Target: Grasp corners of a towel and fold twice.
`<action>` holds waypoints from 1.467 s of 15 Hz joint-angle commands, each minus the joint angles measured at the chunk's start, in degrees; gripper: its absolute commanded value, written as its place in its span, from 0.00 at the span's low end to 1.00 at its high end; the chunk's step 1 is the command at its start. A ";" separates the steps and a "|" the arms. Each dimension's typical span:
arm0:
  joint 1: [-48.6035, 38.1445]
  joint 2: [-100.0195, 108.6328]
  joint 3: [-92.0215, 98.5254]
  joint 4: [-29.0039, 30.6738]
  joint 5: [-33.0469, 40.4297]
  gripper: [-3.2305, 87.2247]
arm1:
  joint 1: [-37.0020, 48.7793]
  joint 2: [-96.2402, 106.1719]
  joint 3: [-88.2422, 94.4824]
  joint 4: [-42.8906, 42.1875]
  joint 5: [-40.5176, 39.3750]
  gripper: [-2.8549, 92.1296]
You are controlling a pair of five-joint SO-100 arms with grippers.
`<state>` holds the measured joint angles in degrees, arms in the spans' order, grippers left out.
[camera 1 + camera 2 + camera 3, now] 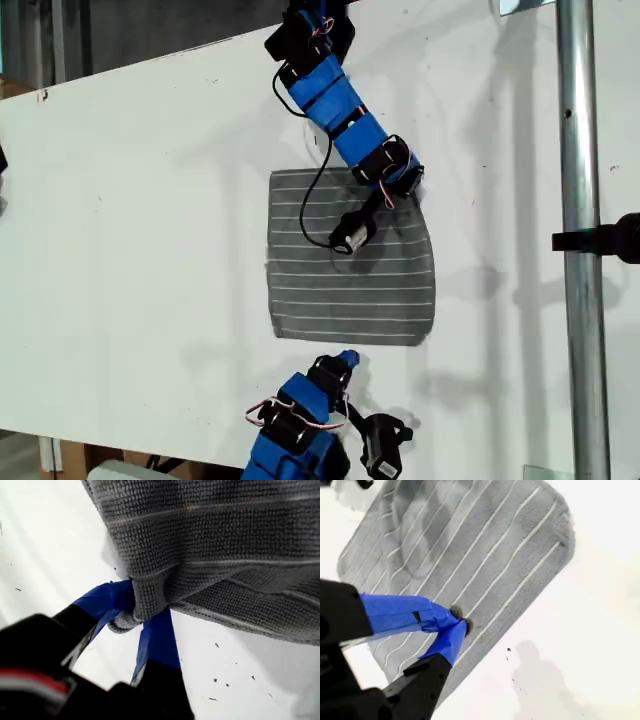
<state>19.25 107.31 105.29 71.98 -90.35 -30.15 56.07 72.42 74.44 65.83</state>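
Over on the exterior view's left it's just bare white table (130, 250), nothing lying on it.

Middle of that view is where the towel (340, 290) sits, dark grey with thin white stripes running side to side. It's spread out pretty much flat. Three of its corners show and look slightly rounded. The fourth, at the far end on the exterior view's right, is hidden under an arm.

That arm is my first one, reaching in from the top of the exterior view. Its thin black cable (312, 205) loops down over the cloth. My first gripper (137, 612) is clamped tight on that hidden corner (145, 605). In the first wrist view the cloth is bunched into a little knot between the blue jaws, and the fabric around it is puckered and lifted off the table.

My second gripper (460, 625) comes in from the bottom of the exterior view, at the towel's near edge, roughly mid-width. In that view the blue tip sits just off the edge. In the second wrist view the jaws are drawn together to a point over the cloth, well in from the hem. The dark grey bits at the tip are the fingers' own round ends, and I honestly can't tell if any cloth is caught.

Further toward the exterior view's right is a vertical metal pole (580, 250) with a black clamp (612, 238) on it, well apart from the towel.
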 commanded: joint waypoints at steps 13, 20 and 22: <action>7.73 -22.50 -18.81 -0.44 19.16 0.44 | 0.70 -1.14 -0.62 -2.72 -0.62 0.03; 9.93 -45.88 -27.86 -5.54 12.48 0.44 | 0.35 -0.79 -0.70 -2.72 -0.62 0.03; 9.05 -54.49 -33.84 -1.05 8.17 0.35 | 0.18 -0.79 -0.79 -2.72 -0.62 0.03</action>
<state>28.92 57.30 76.29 68.55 -79.54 -30.06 55.28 72.33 73.30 65.83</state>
